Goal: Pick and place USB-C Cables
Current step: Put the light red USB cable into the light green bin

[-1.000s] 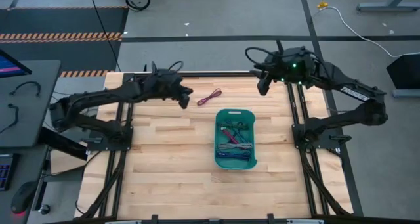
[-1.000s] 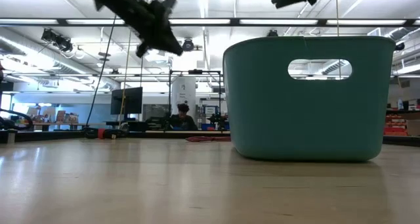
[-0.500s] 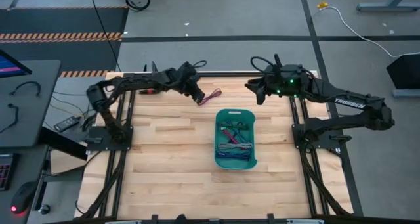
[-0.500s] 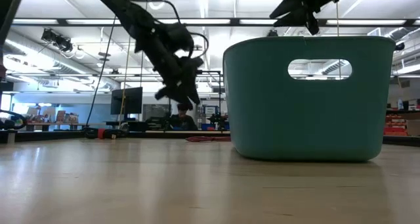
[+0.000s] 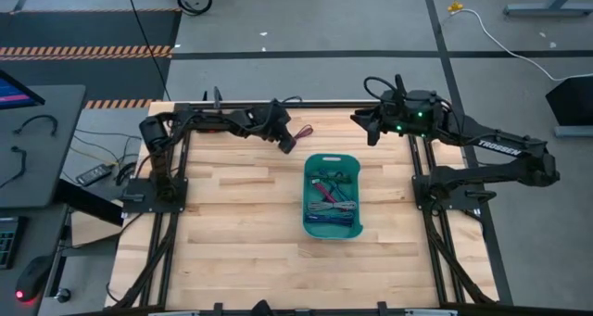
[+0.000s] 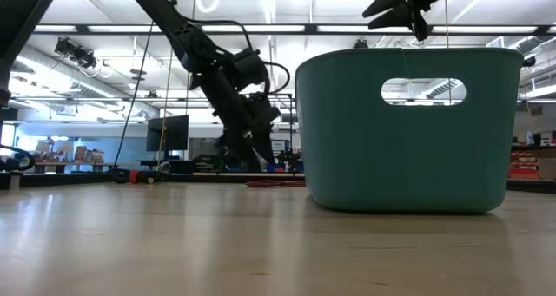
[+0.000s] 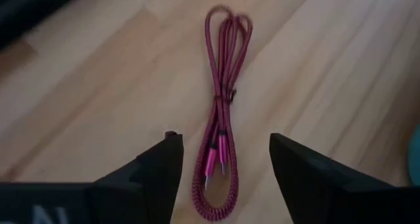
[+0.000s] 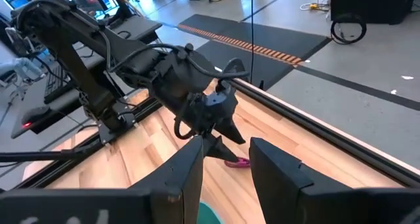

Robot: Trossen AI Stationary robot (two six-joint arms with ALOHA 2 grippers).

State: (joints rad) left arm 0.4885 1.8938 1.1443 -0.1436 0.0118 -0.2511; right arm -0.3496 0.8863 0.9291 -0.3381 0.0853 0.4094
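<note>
A magenta USB-C cable point(image 7: 223, 99), folded into a long thin bundle, lies flat on the wooden table left of the basket's far end point(image 5: 304, 131). My left gripper point(image 7: 223, 181) is open low over the cable's plug end, a finger on each side of it and not touching; it also shows in the high view point(image 5: 289, 142). Several more coiled cables point(image 5: 329, 200) lie inside the teal basket point(image 5: 332, 157). My right gripper point(image 5: 371, 126) hangs open and empty in the air beyond the basket's far right corner.
The teal basket point(image 6: 408, 157) stands at the table's middle, right of the magenta cable. Bare wood point(image 5: 232, 242) stretches toward the near edge. Both arms' frames point(image 5: 157, 182) line the table's sides. A white cable point(image 5: 500, 38) lies on the floor beyond the table.
My left gripper has gone toward the table's right edge and down, from high over the table to just above the magenta cable's near end. The cable has stayed where it lay.
</note>
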